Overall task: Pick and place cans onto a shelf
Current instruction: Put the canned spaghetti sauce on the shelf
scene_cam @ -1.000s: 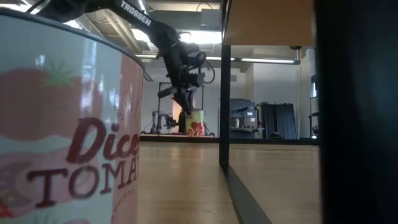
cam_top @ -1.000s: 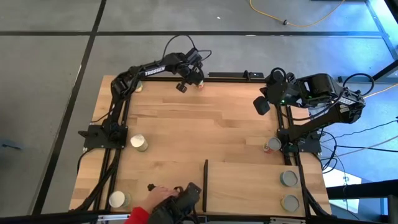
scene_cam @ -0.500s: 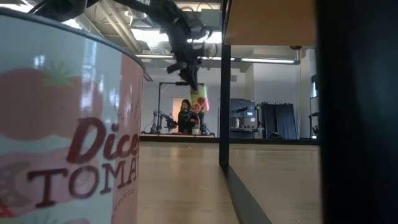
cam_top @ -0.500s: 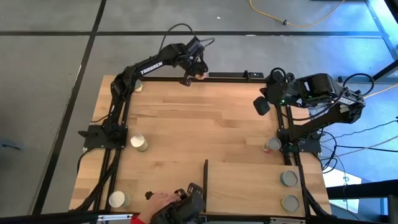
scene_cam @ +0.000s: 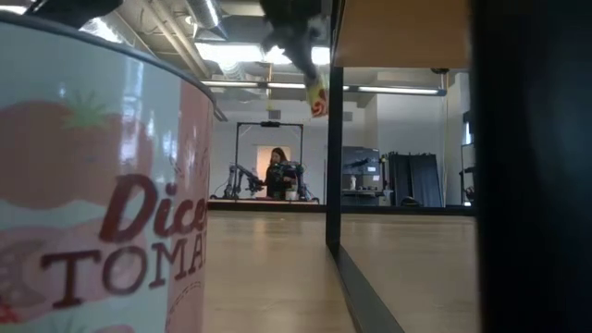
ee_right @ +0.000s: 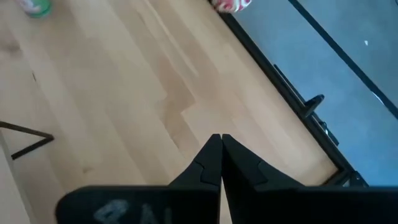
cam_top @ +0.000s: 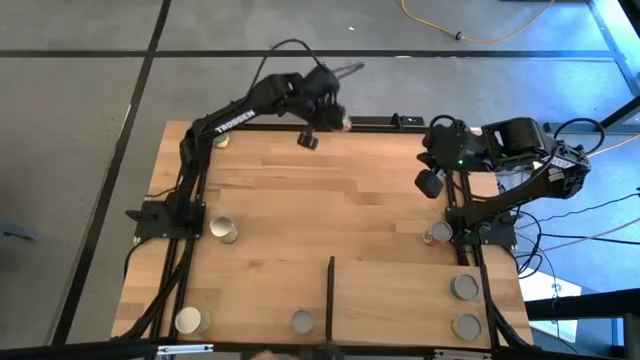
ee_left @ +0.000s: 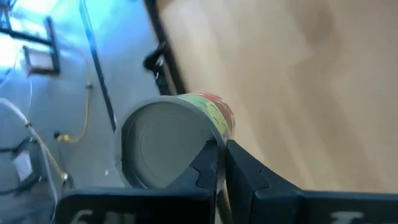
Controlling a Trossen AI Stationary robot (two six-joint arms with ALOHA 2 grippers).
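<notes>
My left gripper [cam_top: 335, 118] is shut on a can [ee_left: 165, 146] with a grey metal top and a yellow, red and green label. It holds the can high over the table's far edge; in the low view the can [scene_cam: 317, 95] hangs tilted. My right gripper [cam_top: 432, 182] is shut and empty above the table's right side, as its wrist view [ee_right: 221, 140] shows. The shelf [cam_top: 400, 300] is a light-wood panel at the near right, with a thin black strip [cam_top: 331, 295] on its left edge. Two grey-topped cans [cam_top: 464, 287] [cam_top: 465, 326] stand on it. My left gripper pinches the can's top rim [ee_left: 211, 138] between its two fingers, one finger over the grey top and one on the labelled side. The can is lifted clear of the table and hangs tilted below the fingers.
Other cans stand on the tabletop: a red one [cam_top: 437, 233] by the right arm's base, one at mid left [cam_top: 224, 229], two at the near edge [cam_top: 190, 320] [cam_top: 302, 321], one at the far left [cam_top: 220, 140]. A tomato can [scene_cam: 102, 185] fills the low view's left.
My left gripper has lifted the can off the table's far edge, carrying it up and toward the right, and the can has tipped. A person's hand has set a can at the near edge and drawn back. My right gripper has shifted slightly toward the near edge.
</notes>
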